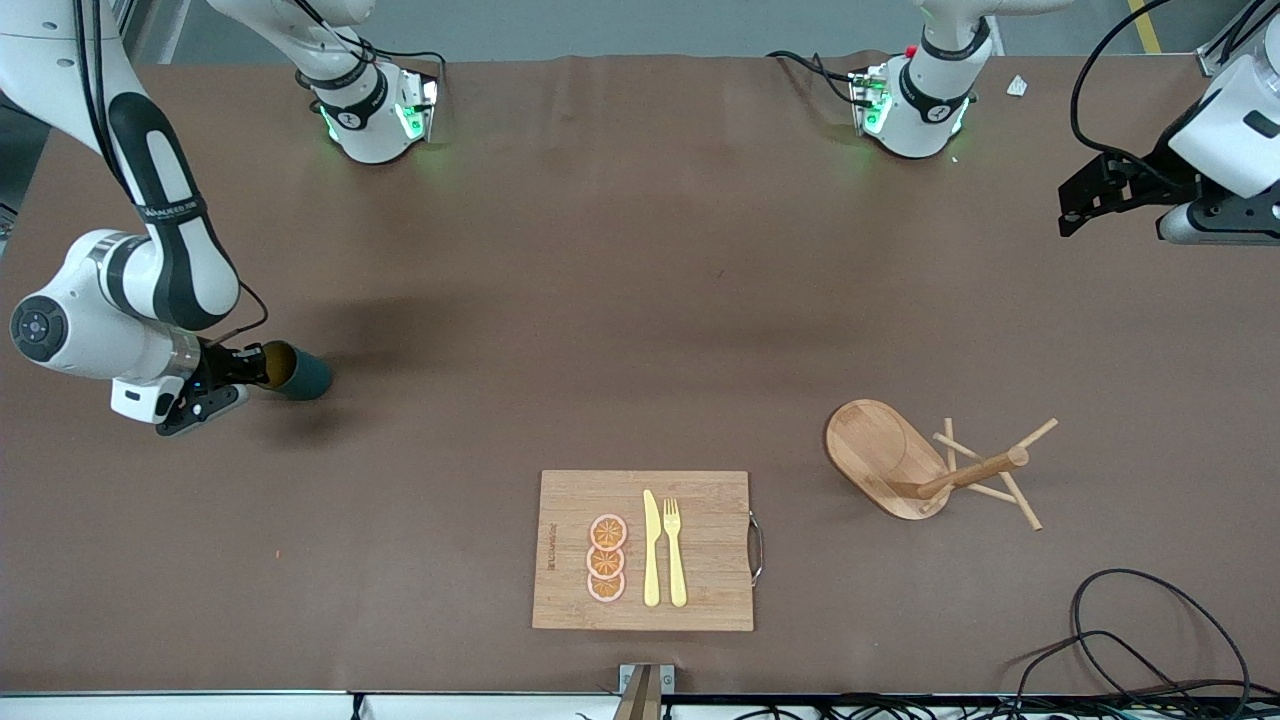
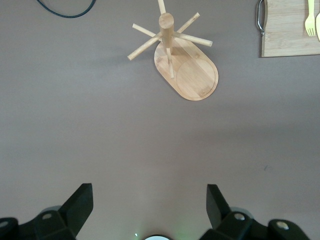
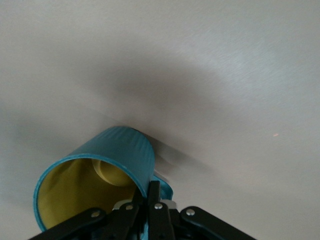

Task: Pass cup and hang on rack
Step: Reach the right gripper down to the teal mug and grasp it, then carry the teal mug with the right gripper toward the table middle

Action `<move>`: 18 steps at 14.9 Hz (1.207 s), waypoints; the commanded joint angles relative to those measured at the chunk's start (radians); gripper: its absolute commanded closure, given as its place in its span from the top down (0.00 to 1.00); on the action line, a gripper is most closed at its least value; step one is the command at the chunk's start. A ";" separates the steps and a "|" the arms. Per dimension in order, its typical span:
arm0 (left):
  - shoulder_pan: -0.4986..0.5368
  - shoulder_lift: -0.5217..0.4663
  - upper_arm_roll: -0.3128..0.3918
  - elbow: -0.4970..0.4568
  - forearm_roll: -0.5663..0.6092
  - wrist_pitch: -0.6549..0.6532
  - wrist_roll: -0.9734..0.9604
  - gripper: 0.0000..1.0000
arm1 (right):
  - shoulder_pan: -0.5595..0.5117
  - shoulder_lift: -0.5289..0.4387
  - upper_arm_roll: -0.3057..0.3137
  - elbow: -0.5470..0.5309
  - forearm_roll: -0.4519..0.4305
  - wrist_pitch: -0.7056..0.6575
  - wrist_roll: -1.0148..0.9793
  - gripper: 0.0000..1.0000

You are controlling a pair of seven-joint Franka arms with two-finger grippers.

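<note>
Right gripper [image 1: 243, 378] at right arm's table end, clamped on rim of cup [image 1: 297, 371], cup tipped sideways. Left gripper [image 2: 150, 210] waits, fingers spread wide, above bare table near rack [image 1: 900, 460]; rack upright.

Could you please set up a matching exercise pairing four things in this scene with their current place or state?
Things:
1. cup
2. rack
3. left gripper
4. fork

States:
A. open, high over bare table
B. on the cutting board
C. on its side, rim gripped by the right gripper
D. standing toward the left arm's end

Pairs: 1-C, 2-D, 3-A, 4-B
</note>
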 commanded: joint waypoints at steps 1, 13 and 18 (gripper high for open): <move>0.007 -0.009 -0.004 -0.007 -0.007 -0.004 0.008 1.00 | 0.090 -0.068 0.003 -0.013 0.024 -0.067 0.159 0.00; 0.003 -0.012 -0.004 -0.012 -0.007 -0.006 0.006 1.00 | 0.665 -0.086 0.005 0.112 0.033 -0.116 1.167 0.00; 0.003 -0.012 -0.004 -0.012 -0.007 -0.006 0.006 1.00 | 0.822 0.069 0.005 0.301 0.086 -0.113 1.316 0.00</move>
